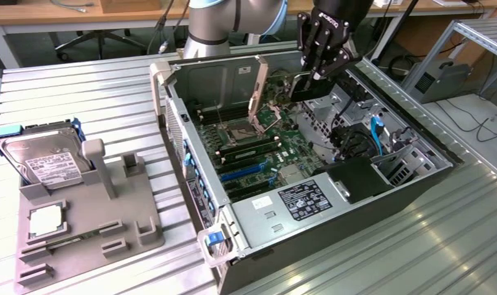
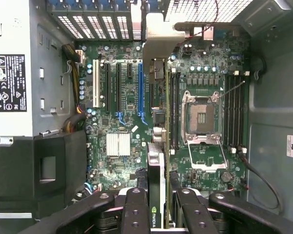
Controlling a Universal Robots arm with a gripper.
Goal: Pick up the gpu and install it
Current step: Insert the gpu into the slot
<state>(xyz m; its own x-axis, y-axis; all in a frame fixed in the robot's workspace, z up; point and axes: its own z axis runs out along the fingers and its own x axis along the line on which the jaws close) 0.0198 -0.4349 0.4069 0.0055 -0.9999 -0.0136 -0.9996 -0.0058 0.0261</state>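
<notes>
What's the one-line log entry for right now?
gripper: shut on gpu | gpu: held over motherboard, not seated | computer case: open

The arm point(image 1: 211, 24) stands at twelve o'clock in the exterior view. Its wrist point(image 1: 340, 11) sits toward one o'clock and points the hand point(image 1: 314, 78) downward, fingers point(image 2: 136, 209) clamped on the gpu point(image 2: 155, 185), held edge-on.

You find the gpu point(image 2: 156, 192), a thin black card, standing on edge and clamped in the gripper point(image 2: 161, 209) above the motherboard point(image 2: 122, 97) of the open computer case point(image 1: 203, 80). Its long silvery-beige bracket point(image 1: 255, 86) rises steeply at one end. A green logo point(image 2: 154, 218) marks its edge. It seems to hang clear of the slots.
</notes>
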